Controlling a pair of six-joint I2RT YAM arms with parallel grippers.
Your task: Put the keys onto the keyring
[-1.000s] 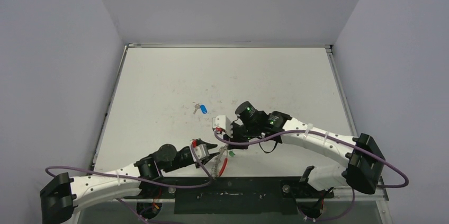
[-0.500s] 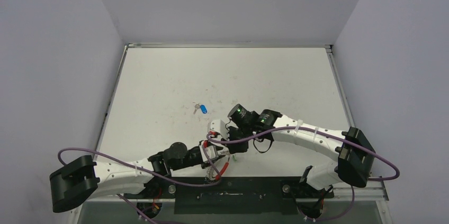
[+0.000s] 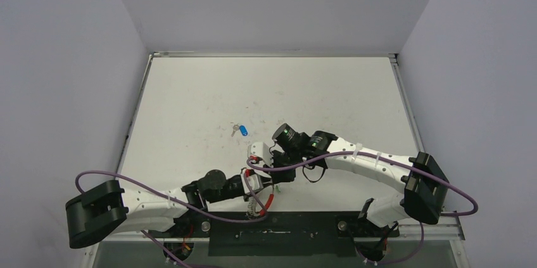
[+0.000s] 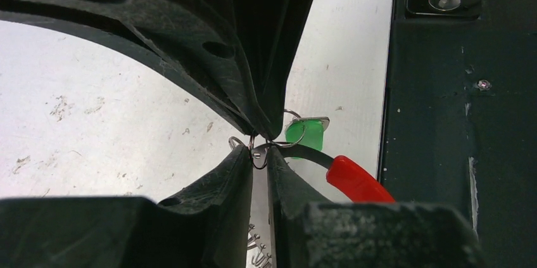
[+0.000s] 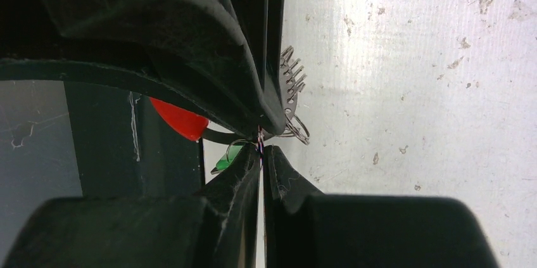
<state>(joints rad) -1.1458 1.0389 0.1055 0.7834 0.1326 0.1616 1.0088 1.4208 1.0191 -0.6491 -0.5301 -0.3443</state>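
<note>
Near the table's front edge my two grippers meet tip to tip. My left gripper is shut on the keyring's thin wire end, and the ring's red sleeve curves away to the right. My right gripper is shut on the small wire loop of the green-headed key, which hangs just beside the keyring wire. The blue-headed key lies loose on the table, farther back and apart from both grippers.
The keyring's row of small silver hooks shows beside the left fingers. A black base rail runs along the table's near edge, close to the red sleeve. Grey walls enclose the white table on three sides.
My left arm slid right toward the right gripper and its jaws closed down onto the keyring wire. The right gripper shifted slightly left and nearer, then held still.
</note>
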